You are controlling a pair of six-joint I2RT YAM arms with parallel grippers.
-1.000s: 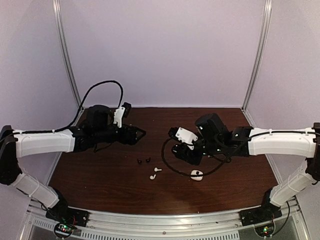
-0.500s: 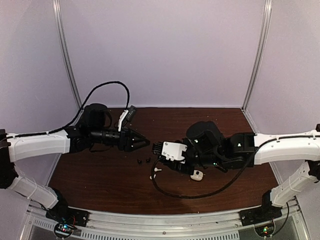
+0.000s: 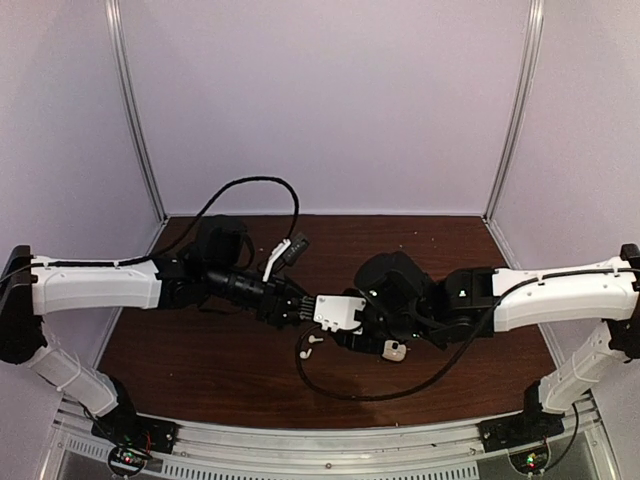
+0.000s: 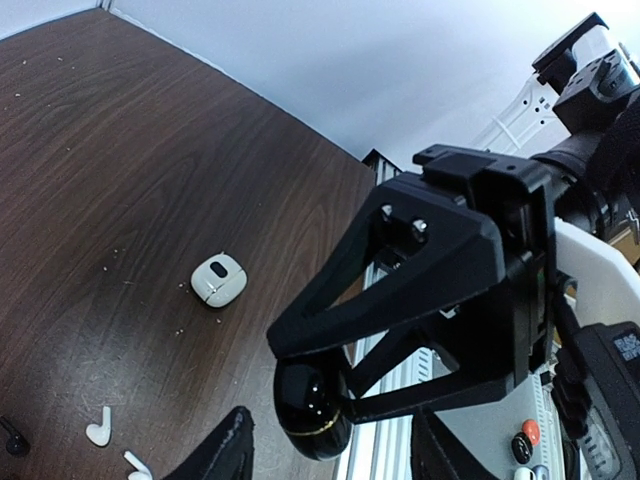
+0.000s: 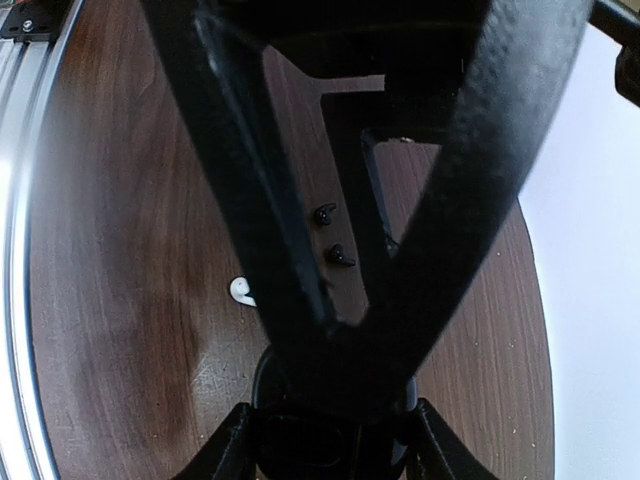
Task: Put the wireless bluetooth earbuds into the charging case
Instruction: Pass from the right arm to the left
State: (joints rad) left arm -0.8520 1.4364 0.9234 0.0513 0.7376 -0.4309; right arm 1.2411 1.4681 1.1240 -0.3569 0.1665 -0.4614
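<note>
Jaws of the right gripper (image 4: 318,372) are clamping a glossy black charging case (image 4: 312,415) low in the middle of the left wrist view and holding it clear of the table (image 4: 120,150). Fingertips (image 4: 228,452) of the left gripper (image 4: 332,462) are poking up from the bottom edge of that frame. They are standing parted and released, one on each side of the held case, with a gap showing on either side.

In the right wrist view a finger of the left gripper is filling the frame as a dark V, its point sitting just over the black case at bottom centre. Behind it, near the centre, the two black earbuds (image 5: 323,213) are lying on the table close together but apart. One white earbud is peeking out to their lower left.

Left of centre in the left wrist view, a white charging case (image 4: 218,280) is resting on the table. The two white earbuds (image 4: 98,428) are lying near each other in the lower left corner, well apart from both cases.

At the centre of the top view both arms are meeting tip to tip, and a black cable (image 3: 340,388) is looping below them.
</note>
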